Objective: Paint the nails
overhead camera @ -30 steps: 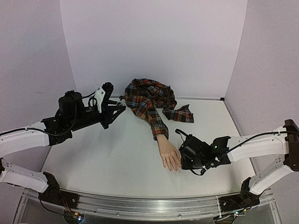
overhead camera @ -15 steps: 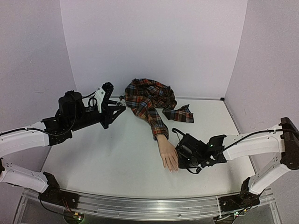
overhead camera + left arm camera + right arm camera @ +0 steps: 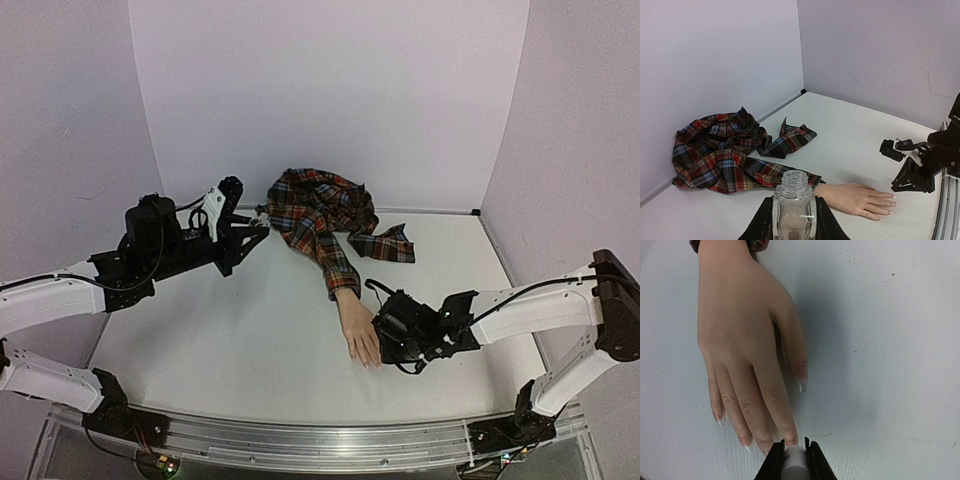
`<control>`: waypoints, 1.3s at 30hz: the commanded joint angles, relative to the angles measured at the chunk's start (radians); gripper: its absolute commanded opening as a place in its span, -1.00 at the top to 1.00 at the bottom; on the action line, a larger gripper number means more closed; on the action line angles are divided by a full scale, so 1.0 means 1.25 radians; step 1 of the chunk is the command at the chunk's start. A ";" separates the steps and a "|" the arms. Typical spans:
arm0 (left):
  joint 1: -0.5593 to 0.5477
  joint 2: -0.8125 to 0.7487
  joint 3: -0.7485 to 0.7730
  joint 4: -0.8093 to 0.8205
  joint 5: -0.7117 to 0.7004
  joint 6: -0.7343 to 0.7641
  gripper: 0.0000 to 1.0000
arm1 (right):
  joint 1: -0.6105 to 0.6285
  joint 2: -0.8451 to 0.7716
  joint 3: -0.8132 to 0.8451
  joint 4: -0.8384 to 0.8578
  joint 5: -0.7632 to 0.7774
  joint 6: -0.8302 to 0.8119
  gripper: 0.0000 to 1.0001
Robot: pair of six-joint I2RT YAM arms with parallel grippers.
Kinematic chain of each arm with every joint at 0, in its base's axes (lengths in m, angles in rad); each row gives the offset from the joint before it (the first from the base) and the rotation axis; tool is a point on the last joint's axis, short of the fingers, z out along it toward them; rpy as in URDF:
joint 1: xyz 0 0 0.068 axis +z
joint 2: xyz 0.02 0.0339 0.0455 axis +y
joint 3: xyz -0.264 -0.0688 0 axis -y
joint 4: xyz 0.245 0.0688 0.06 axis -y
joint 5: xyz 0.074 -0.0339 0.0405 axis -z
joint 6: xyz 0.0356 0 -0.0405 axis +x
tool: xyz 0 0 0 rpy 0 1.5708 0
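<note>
The pale mannequin hand (image 3: 358,333) lies palm down, coming out of a red-blue plaid sleeve (image 3: 322,228). In the right wrist view the hand (image 3: 742,335) fills the upper left; its thumb nail (image 3: 802,373) and little-finger nail (image 3: 717,419) show. My right gripper (image 3: 795,452) is shut on a white cylindrical brush cap (image 3: 796,462), right at the index fingertip nail (image 3: 791,442); the brush itself is hidden. In the top view it (image 3: 385,335) is beside the fingers. My left gripper (image 3: 794,206) is shut on a small clear glass bottle (image 3: 794,187), open-topped and held upright, raised at the back left (image 3: 255,228).
The plaid shirt is bunched against the back wall (image 3: 715,145). Lilac walls close in the white table (image 3: 230,340) on three sides. The right arm (image 3: 915,165) shows beyond the hand in the left wrist view.
My right gripper has moved left, closer to the hand's fingertips. The left arm with the bottle has not moved.
</note>
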 commanded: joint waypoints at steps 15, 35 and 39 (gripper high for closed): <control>0.005 -0.006 0.007 0.035 0.007 -0.006 1.00 | 0.001 -0.026 -0.016 -0.010 0.010 0.008 1.00; 0.004 0.025 0.044 0.023 0.060 -0.031 1.00 | -0.018 -0.182 0.007 -0.065 0.050 -0.054 1.00; 0.004 0.040 0.049 0.055 0.241 -0.023 1.00 | -0.037 -0.245 0.072 -0.049 0.015 -0.181 1.00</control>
